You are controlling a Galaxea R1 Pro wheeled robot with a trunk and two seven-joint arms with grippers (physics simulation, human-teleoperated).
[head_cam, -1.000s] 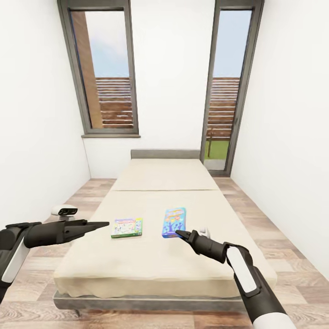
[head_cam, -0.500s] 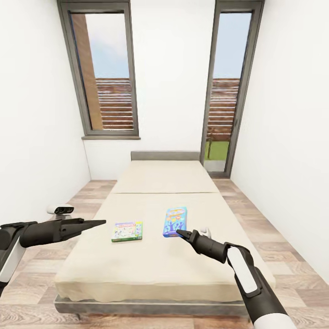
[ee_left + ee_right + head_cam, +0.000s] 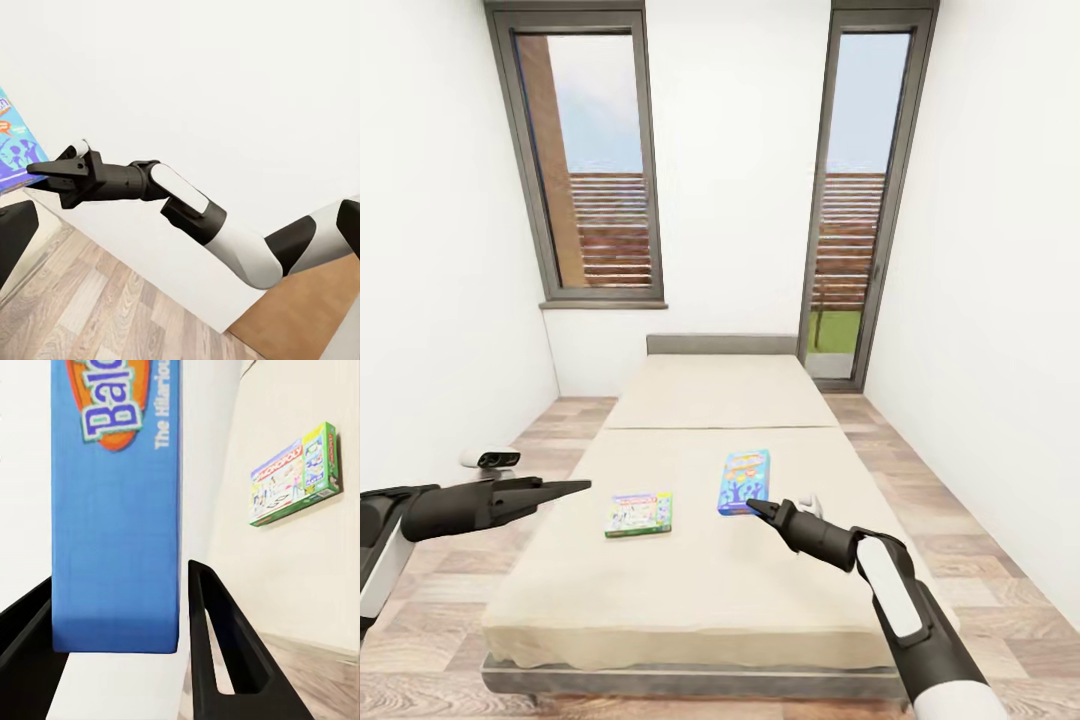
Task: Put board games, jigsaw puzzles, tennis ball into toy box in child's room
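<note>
Right gripper (image 3: pixel 752 507) holding the blue game (image 3: pixel 743 481) above the bed (image 3: pixel 700 580); left gripper (image 3: pixel 582 486) wide open, empty.

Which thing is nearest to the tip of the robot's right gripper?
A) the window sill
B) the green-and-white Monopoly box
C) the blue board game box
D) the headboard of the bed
C: in the head view the right gripper holds the near end of the blue board game box above the bed, and in the right wrist view that box is gripped between the fingers.
</note>
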